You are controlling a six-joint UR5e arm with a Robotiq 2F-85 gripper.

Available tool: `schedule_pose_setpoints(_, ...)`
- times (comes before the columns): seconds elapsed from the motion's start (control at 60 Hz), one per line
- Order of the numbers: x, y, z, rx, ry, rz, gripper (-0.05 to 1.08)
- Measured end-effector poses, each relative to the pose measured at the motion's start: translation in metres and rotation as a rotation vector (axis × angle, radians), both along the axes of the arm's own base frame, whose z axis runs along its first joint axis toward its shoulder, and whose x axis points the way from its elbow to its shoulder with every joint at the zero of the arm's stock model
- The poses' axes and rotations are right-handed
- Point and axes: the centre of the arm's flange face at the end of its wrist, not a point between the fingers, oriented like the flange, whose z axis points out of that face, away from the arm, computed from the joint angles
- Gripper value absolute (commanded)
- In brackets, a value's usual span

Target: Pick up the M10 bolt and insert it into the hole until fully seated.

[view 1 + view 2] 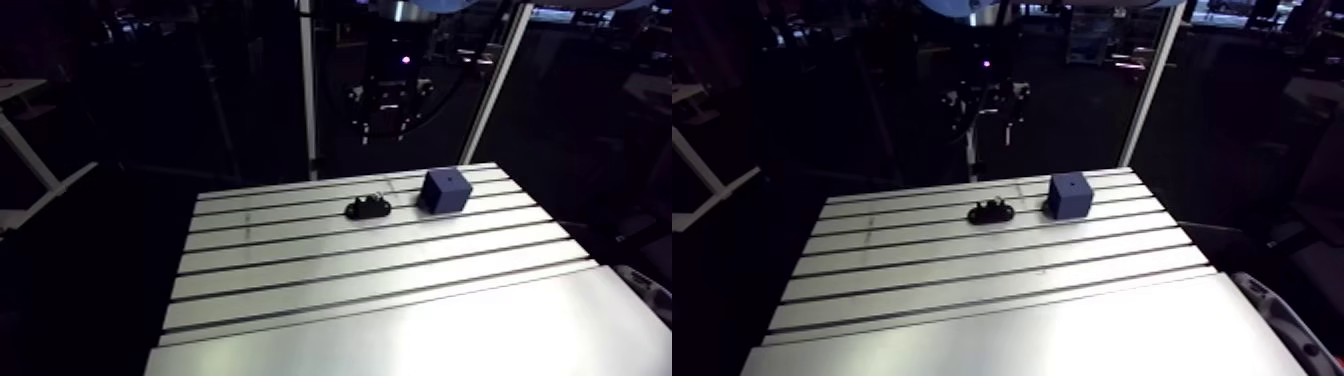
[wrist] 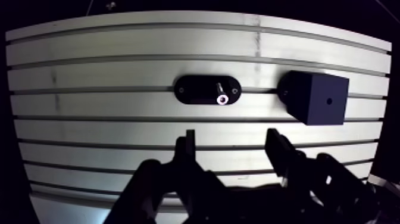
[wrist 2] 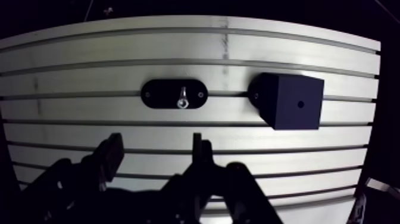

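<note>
Gripper (image 2: 231,140): two dark fingers spread apart, holding nothing, over the slotted tabletop (image 2: 119,71).
Holder (image 2: 190,90): black oval, near the tabletop's far edge in the arm view. It contains the M10 bolt (image 2: 222,97), slim bright metal with a shiny round end.
Block (image 2: 318,98): dark blue cube near the holder, not touching it, with a small round hole (image 2: 328,100) in its top face.

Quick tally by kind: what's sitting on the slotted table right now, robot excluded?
Bolt: 1, standing in the holder
Black holder: 1
Blue block: 1, with a hole in one face
Total: 3
</note>
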Motion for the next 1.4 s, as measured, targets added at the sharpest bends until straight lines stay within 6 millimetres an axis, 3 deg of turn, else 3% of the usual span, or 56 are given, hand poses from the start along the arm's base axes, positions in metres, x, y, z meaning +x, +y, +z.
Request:
schedule_pose_setpoints(0.55, -0.012, 0.008, -0.029, 0.001, -0.024, -0.008, 0.53)
schedule_pose_setpoints(1.4, -0.019, 0.011, -0.065, 0.000, -0.052, -0.011, 0.53)
